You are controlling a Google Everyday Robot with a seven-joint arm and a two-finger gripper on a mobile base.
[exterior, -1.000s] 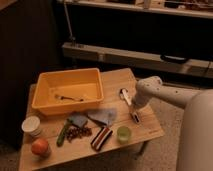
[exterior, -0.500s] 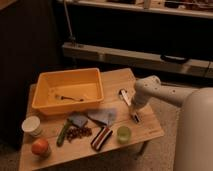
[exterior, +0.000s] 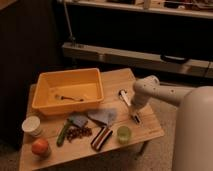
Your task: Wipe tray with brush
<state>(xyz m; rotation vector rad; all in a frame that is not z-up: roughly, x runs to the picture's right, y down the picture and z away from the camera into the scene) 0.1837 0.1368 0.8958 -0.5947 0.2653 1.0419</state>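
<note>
The gripper (exterior: 133, 110) points down at the right part of the tabletop (exterior: 150, 131), at the end of a white arm that reaches in from the lower right. It sits over the nearer stretch of the brush (exterior: 124, 97). It is open, but whether it touches the brush cannot be told.

The brush lies flat on the wood, slanting from a small darker head near the tray's right wall towards the front right edge. Its white handle runs under the gripper. It is outside the tray, just to its right.

The tray (exterior: 70, 74) stands on the back left part of the tabletop, yellow-orange, with sloping walls. A thin dark utensil (exterior: 70, 98) lies on its floor.

In front of the tray, a grey-blue cloth (exterior: 103, 116) lies near the middle of the tabletop. A red-and-black striped block (exterior: 101, 138) is just in front of the cloth, and a small green cup (exterior: 124, 133) stands to the block's right, near the front edge. To the left of the block lie a cluster of small brown pieces (exterior: 78, 132) and a long green vegetable (exterior: 63, 134).

At the far left, a white cup (exterior: 31, 126) stands by the tray's front corner. A round orange fruit (exterior: 41, 147) sits in front of that cup.
</note>
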